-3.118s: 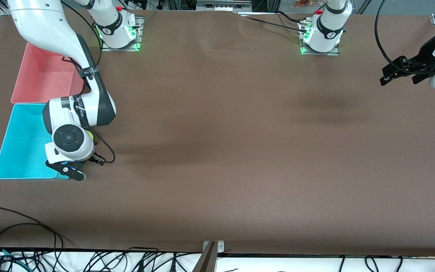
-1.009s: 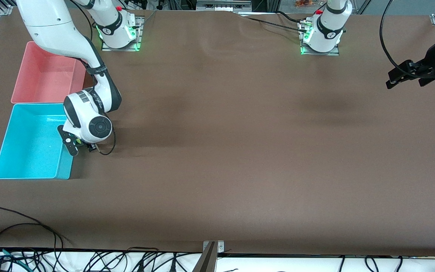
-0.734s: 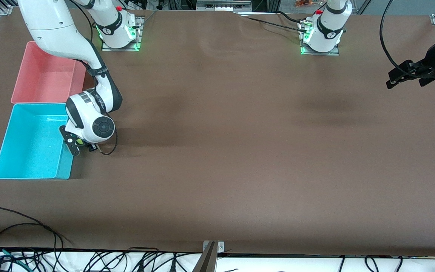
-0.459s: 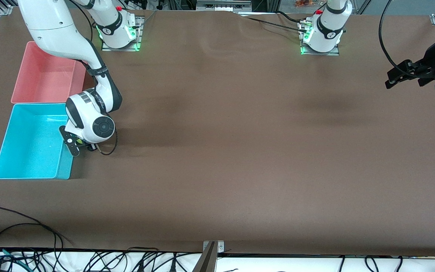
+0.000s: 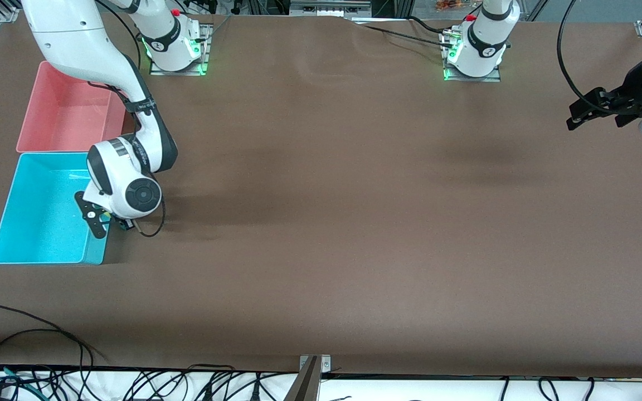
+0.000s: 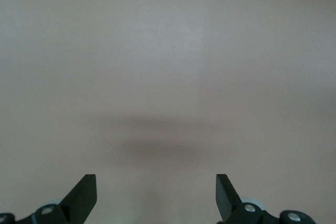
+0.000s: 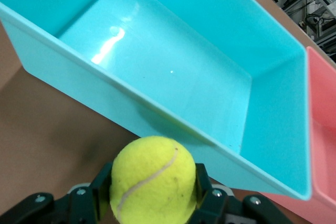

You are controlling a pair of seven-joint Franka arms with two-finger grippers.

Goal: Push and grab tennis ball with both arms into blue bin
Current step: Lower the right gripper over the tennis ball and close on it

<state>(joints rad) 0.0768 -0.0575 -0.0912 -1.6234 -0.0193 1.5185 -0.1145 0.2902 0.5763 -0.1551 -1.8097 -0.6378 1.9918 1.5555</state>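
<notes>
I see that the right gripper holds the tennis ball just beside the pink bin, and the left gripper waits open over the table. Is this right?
Not quite. The right gripper is shut on the ball beside the wall of the blue bin, not the pink bin, as the right wrist view shows. The rest stands: the left gripper waits open over the table.

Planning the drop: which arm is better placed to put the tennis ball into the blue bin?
Right: the right gripper is shut on the tennis ball beside the blue bin. The left gripper waits open.
</notes>
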